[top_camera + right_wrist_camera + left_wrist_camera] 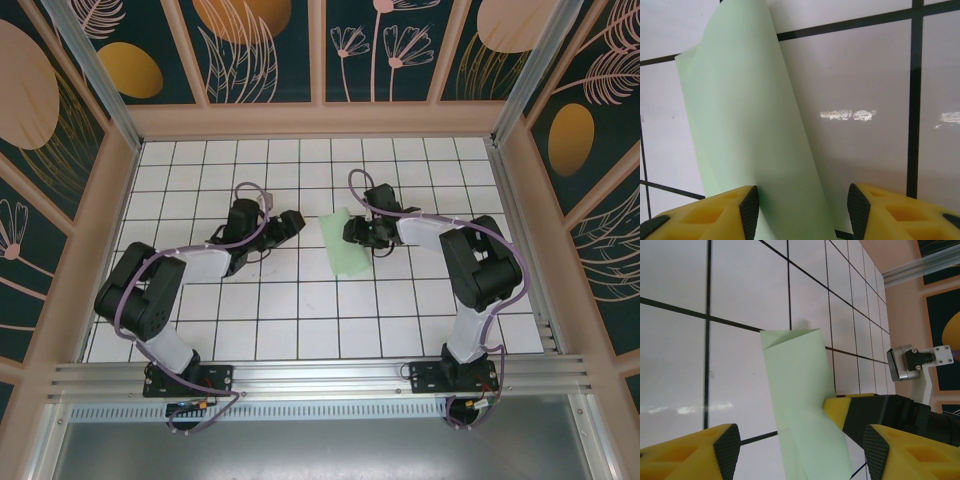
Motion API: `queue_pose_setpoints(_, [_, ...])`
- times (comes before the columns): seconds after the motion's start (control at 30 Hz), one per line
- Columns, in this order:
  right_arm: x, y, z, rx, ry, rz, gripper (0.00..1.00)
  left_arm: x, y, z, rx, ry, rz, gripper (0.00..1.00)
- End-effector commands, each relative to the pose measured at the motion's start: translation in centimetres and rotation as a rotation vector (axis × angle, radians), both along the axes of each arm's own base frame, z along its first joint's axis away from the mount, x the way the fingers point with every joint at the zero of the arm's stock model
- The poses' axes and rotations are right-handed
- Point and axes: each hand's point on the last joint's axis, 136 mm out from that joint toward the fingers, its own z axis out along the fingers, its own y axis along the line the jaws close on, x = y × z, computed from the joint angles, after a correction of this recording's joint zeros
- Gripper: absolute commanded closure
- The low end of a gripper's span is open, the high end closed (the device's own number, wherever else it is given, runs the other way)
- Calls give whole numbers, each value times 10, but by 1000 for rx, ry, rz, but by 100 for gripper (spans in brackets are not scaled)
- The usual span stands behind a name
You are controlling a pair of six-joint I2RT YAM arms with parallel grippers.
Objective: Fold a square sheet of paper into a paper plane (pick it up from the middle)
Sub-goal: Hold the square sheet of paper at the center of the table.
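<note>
Overhead, the folded sheet of paper is seen lying on the tiled worktop, between left end effector and right end effector. Left wrist: jaws are held apart, the strip's end lying ungripped beyond them. Right wrist: jaws are parted, one pad touched by a raised flap

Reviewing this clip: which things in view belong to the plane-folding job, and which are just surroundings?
Job in hand:
- square sheet of paper, already folded over
- left hand, open
- right hand, open, with the paper's edge between its fingers

Just there:
- white tiled table
- patterned wall panels
- metal rail
</note>
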Motion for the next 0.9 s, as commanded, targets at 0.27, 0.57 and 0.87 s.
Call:
queue_pose_setpoints(0.27, [-17,-6,-44,-127,101,-82,38,21,-41,-8,-49,3,-48,44])
queue_pose_setpoints(0.57, [-29,-10,-74,-239,117,-70,33,32,-48,-19,-36,10,-56,56])
queue_pose_setpoints(0.87, [-33,-12,-86,-268,104,-5,34,42,-47,-25,-5,-4,-37,61])
